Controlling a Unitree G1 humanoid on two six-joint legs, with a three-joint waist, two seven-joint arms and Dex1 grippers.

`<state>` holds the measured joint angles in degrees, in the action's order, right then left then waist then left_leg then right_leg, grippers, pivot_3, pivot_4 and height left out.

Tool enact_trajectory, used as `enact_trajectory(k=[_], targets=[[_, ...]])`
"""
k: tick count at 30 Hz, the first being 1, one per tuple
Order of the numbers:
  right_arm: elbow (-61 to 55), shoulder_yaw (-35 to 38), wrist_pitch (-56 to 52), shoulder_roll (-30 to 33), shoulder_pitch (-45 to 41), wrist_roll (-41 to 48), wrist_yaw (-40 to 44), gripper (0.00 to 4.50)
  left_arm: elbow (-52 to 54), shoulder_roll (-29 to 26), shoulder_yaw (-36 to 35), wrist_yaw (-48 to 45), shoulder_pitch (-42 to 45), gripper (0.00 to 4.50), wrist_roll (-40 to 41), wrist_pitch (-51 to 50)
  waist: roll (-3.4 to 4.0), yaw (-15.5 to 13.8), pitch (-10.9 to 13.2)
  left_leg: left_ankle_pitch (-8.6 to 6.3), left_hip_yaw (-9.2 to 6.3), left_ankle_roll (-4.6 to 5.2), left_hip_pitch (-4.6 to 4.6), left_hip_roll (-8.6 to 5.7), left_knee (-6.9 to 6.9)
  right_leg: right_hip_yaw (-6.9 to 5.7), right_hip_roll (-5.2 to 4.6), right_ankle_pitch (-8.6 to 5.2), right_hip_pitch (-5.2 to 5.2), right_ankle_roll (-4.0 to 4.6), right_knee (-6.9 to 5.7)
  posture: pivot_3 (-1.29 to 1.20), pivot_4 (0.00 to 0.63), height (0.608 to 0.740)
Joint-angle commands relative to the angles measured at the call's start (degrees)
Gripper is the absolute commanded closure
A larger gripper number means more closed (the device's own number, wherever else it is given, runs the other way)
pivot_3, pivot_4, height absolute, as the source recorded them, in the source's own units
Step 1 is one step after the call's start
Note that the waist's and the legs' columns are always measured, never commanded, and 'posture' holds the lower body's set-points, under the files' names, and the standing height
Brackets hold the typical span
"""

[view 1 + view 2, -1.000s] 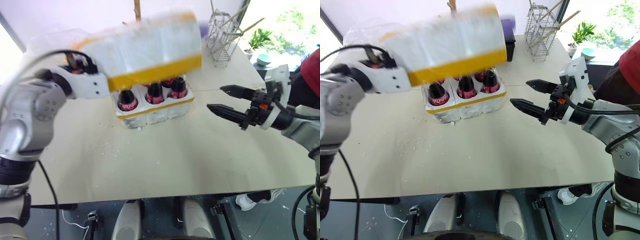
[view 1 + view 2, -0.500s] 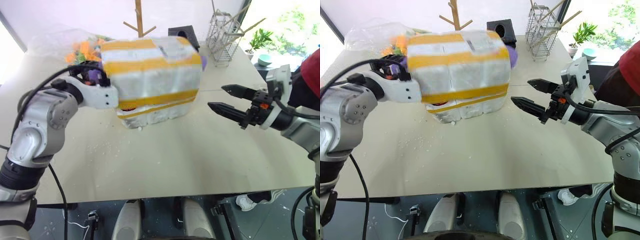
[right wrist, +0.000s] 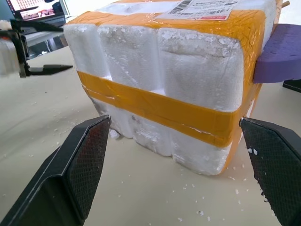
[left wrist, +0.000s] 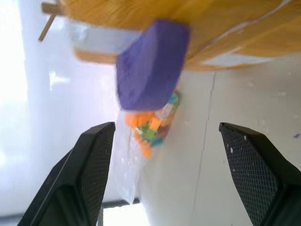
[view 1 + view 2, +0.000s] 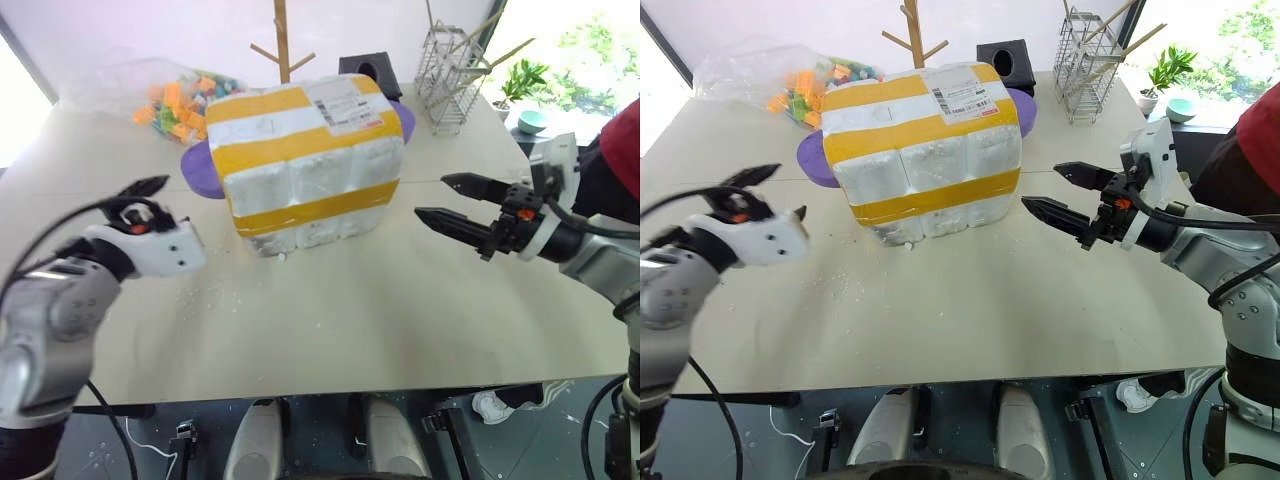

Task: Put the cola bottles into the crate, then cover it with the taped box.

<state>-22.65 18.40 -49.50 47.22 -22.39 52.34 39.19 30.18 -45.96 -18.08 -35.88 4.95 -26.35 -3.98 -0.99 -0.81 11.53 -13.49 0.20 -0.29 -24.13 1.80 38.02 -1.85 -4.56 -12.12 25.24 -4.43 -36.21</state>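
Head pair overhead; wrist views near taped box (image 3: 160, 89)

Pale beige worktop (image 5: 330, 320), dotted with white crumbs near the middle. Purple foam pieces fixed to the ends of the taped box, one rounded end poking out on the left, another bit (image 5: 404, 118) on the right. Clear plastic bag of orange, green and blue blocks (image 5: 175, 98) at the far left corner. Bare wooden branching stand (image 5: 282, 45) upright at the far edge. Black box with a round hole (image 5: 368, 72) just beside it. Wire rack (image 5: 446, 75) holding thin sticks at the far right corner. Potted green plant (image 5: 518, 78) and small pale bowl (image 5: 530, 120) beyond the worktop's right end. Red sleeve of a person (image 5: 622, 140) at the right border.
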Motion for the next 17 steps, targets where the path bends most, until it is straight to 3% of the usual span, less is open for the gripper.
enact_trajectory(k=[1,4,6,9,13,17], targets=[[0.65,0.52,1.0,1.26,-0.67,-0.89,1.08,0.0,-1.95,0.78,-7.74,-2.18,2.02,0.8,15.15,1.68,0.02,0.04,-0.01,0.0,0.02,0.0,0.02,0.0,0.0,0.01,-0.01,0.0,-0.02,0.0,0.01,0.0,0.15,0.74],[1.47,0.74,1.21,1.87,-0.66,-1.58,2.02,0.0,-3.21,2.47,-12.86,-11.17,2.24,0.8,36.2,-13.48,0.04,0.15,-0.02,0.0,0.03,0.0,0.06,-0.01,0.0,0.01,0.0,0.01,-0.05,-0.02,0.01,0.0,0.15,0.74],[2.19,0.94,1.44,3.02,-0.48,-2.43,3.35,0.0,-6.23,0.49,-18.84,-14.75,5.52,0.8,53.46,-35.82,0.04,0.17,-0.02,0.0,0.03,0.0,0.07,0.0,-0.01,0.01,0.02,0.03,-0.05,-0.05,-0.01,0.0,0.15,0.74],[3.82,1.28,2.08,6.37,0.01,-3.4,8.32,0.0,-15.86,-10.67,-24.95,-27.07,7.96,0.8,69.56,-52.0,0.02,0.44,0.0,0.0,-0.06,0.0,0.08,0.04,0.01,-0.04,0.13,0.03,-0.05,-0.08,-0.02,0.0,0.15,0.74],[6.95,1.34,3.52,10.34,0.11,-4.36,15.11,0.0,-26.97,-24.22,-23.04,-40.47,8.37,0.8,71.88,-53.22,0.03,0.48,0.01,-0.01,-0.02,-0.01,0.08,0.01,-0.02,-0.04,0.1,-0.11,-0.03,0.14,0.04,0.0,0.15,0.74],[10.47,0.32,5.5,12.17,-0.28,-6.48,19.4,0.0,-36.02,-31.86,-15.76,-49.45,9.15,0.8,66.35,-42.37,0.16,0.42,-0.04,-0.02,0.12,-0.03,0.15,0.01,-0.13,-0.01,0.02,-0.15,-0.01,0.22,0.12,0.0,0.15,0.74]])
